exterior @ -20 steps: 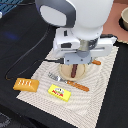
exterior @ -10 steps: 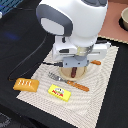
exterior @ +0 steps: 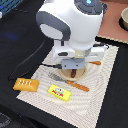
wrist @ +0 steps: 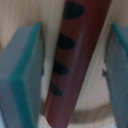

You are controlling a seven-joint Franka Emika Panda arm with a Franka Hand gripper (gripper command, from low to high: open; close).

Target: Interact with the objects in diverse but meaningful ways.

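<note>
A dark brown sausage (wrist: 75,60) with black marks lies on the round tan plate (wrist: 15,20). My gripper (wrist: 70,70) is open and straddles it, with one grey-and-teal pad (wrist: 22,75) on each side and a narrow gap to each. In the exterior view the gripper (exterior: 75,70) is low over the plate (exterior: 89,71), and the sausage's end (exterior: 74,75) shows under it. The orange ridged bread block (exterior: 26,84) and the flat yellow red-labelled box (exterior: 59,92) lie on the mat at the exterior view's left. The white-and-blue carton is out of view.
A striped cream mat (exterior: 107,95) lies on the dark table. A fork with an orange handle (exterior: 70,81) lies beside the plate, and another orange-handled utensil (exterior: 95,62) lies behind it. A cream-coloured pot (exterior: 124,19) stands at the far right on a brown surface.
The arm has come down toward the plate, bringing the gripper's pads to either side of the sausage. The bread block, box and fork have not moved.
</note>
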